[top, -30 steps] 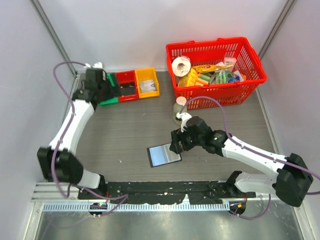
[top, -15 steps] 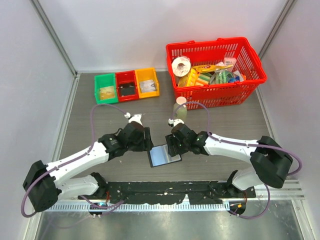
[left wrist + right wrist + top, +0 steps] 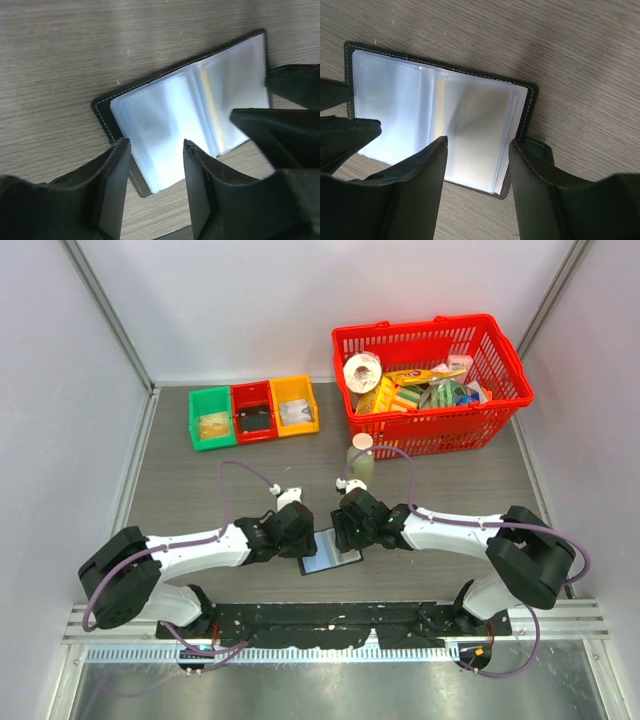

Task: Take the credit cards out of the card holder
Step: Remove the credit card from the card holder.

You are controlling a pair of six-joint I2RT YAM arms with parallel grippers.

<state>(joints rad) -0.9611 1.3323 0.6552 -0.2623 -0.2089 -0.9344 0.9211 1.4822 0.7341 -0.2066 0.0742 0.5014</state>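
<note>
Where the worktop (image 3: 200,490) nears its front edge, the left gripper (image 3: 156,150) and right gripper (image 3: 479,145) stand spread, straddling opposite ends of the open card holder (image 3: 331,552) lying flat between them, a yellow credit card (image 3: 212,107) sleeved inside.

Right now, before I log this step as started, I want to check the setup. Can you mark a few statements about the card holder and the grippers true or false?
1. The card holder lies open on the table. True.
2. Only one gripper is near it. False: the left gripper and the right gripper flank it, one at each end.
3. A yellow-orange credit card shows inside its clear sleeves. True.
4. Cards already lie loose on the table. False: none is seen outside the holder.
5. Both grippers are shut. False: each one's jaws stand apart over an edge of the holder.
</note>
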